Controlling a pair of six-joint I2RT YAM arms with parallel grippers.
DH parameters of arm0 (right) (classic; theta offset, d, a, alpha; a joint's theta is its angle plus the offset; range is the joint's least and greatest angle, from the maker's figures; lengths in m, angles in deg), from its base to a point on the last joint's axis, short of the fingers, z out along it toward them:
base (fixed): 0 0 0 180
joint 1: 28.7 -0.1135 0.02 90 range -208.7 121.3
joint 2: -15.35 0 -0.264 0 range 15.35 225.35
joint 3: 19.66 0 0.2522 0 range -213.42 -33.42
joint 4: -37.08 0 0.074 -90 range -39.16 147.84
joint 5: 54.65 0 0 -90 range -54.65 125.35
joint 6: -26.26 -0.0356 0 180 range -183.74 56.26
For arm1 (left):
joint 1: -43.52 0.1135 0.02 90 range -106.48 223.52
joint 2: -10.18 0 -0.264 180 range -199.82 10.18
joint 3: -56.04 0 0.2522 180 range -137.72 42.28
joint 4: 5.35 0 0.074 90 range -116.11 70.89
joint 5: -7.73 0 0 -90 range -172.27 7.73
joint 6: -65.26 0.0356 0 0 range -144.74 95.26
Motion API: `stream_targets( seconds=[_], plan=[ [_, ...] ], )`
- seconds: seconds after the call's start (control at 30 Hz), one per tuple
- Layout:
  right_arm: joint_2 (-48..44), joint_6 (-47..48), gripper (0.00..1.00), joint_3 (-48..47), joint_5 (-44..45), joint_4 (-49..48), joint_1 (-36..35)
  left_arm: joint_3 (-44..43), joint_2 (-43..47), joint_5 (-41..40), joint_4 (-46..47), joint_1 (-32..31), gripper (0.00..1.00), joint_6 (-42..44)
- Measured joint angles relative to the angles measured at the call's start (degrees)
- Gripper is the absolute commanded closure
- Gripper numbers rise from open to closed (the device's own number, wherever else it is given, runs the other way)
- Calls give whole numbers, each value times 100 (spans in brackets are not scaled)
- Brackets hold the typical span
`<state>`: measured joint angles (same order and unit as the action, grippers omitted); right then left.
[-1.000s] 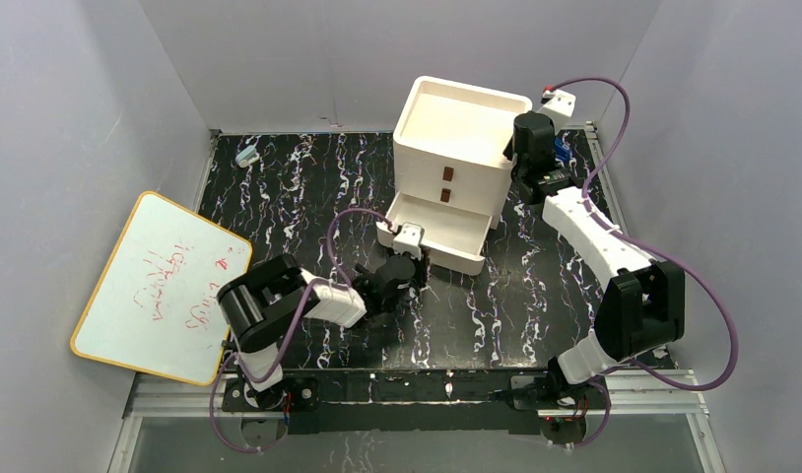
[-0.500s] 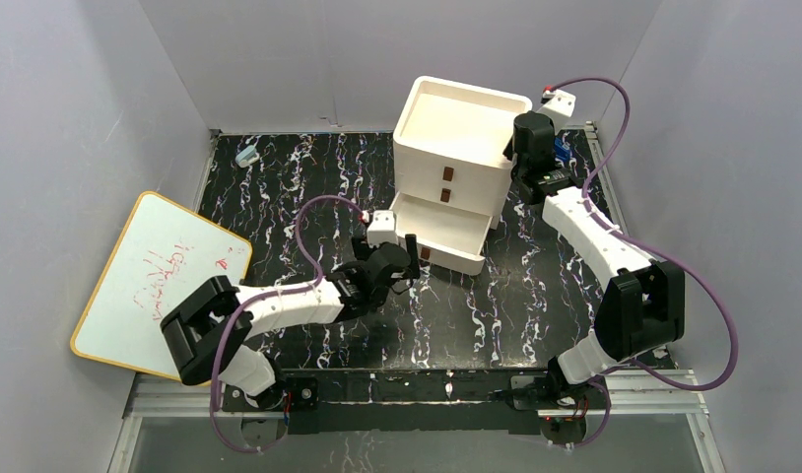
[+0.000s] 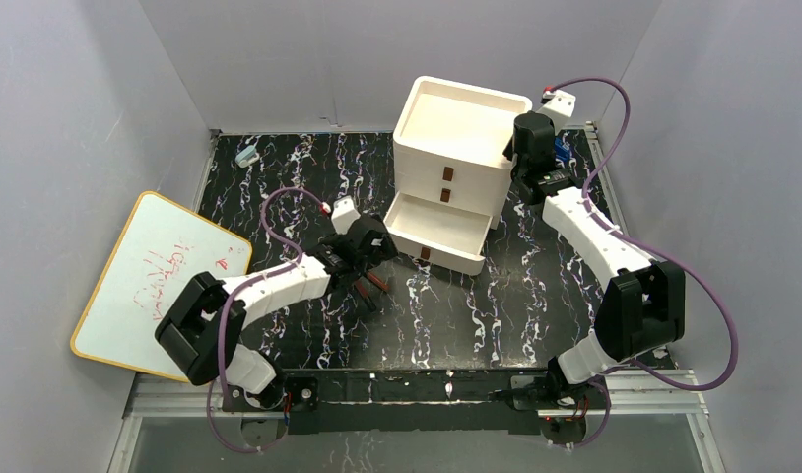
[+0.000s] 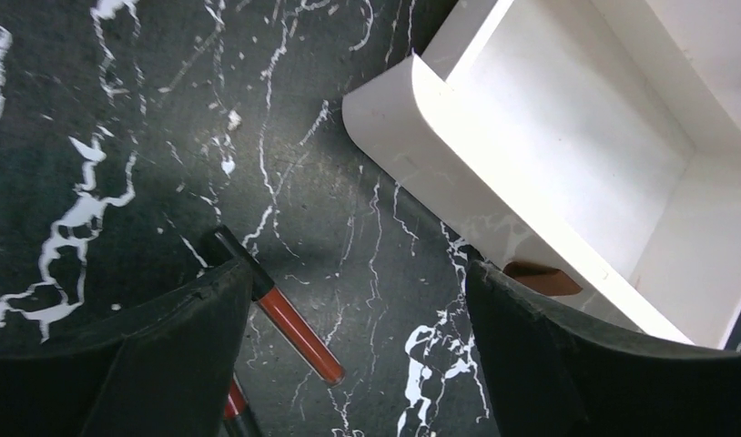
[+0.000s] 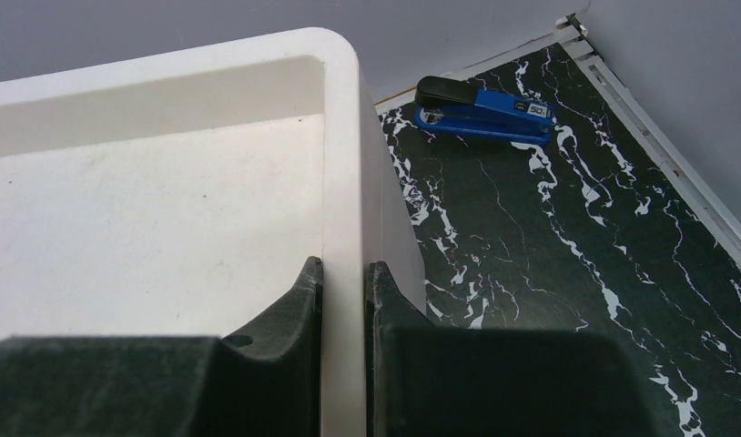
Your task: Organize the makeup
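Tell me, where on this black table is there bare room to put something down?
Bare marble lies between the small light-blue object and the drawer box, and in front of the open drawer towards the near edge. That drawer is empty too. It is crowded around the left claw, by the pencils, and beside the box near the stapler.

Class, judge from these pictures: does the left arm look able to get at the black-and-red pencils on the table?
Probably yes: the left gripper hangs open just above the black-and-red pencils with nothing between, and the open drawer lies aside.
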<state>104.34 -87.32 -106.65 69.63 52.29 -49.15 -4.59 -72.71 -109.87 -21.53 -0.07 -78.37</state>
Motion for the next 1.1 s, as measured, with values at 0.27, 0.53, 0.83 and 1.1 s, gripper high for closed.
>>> stream_targets(
  seconds=[0.27,0.53,0.83,1.1],
  plan=[
    [-13,-2,99,39,2,-55,0,-15,-737,649,57,63,31,-516],
    [-15,0,99,63,15,-96,-7,-184,-809,852,-201,68,25,-678],
    [-15,0,99,66,20,-98,-9,-461,-487,686,-619,68,27,-70],
    [-15,0,99,66,20,-98,-11,-1978,920,439,-2916,68,18,1246]
  ],
)
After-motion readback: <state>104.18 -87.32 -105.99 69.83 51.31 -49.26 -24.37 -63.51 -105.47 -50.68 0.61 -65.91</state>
